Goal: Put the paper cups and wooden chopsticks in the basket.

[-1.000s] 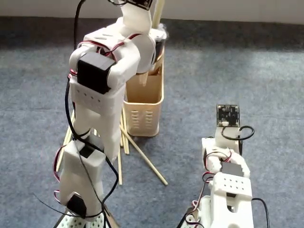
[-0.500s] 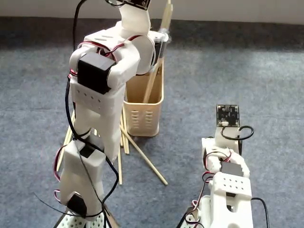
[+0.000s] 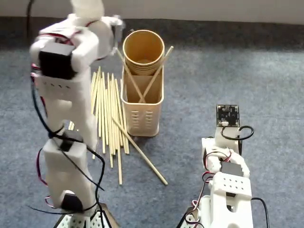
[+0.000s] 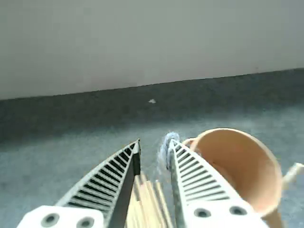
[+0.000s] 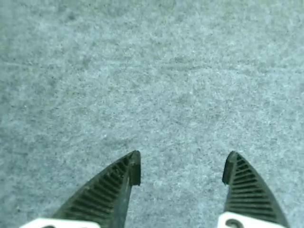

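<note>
A cream slotted basket (image 3: 142, 116) stands on the grey carpet with stacked paper cups (image 3: 143, 50) upright in it. Two chopsticks (image 3: 156, 76) lean crossed inside the basket. A row of loose wooden chopsticks (image 3: 108, 114) lies on the carpet just left of it, and one chopstick (image 3: 142, 154) lies slanted in front. My left gripper (image 4: 154, 142) is open and holds nothing. It hovers high, left of the cups (image 4: 237, 166) and above the loose chopsticks (image 4: 147, 202). My right gripper (image 5: 183, 166) is open over bare carpet.
The left arm (image 3: 66, 104) stands tall at the left of the loose chopsticks. Folded low at the front right is the right arm (image 3: 228, 175). A pale wall runs along the carpet's far edge (image 4: 152, 88). Carpet right of the basket is bare.
The left arm has swung left, away from above the basket. The chopstick it held over the basket now leans inside it. The right arm has not moved.
</note>
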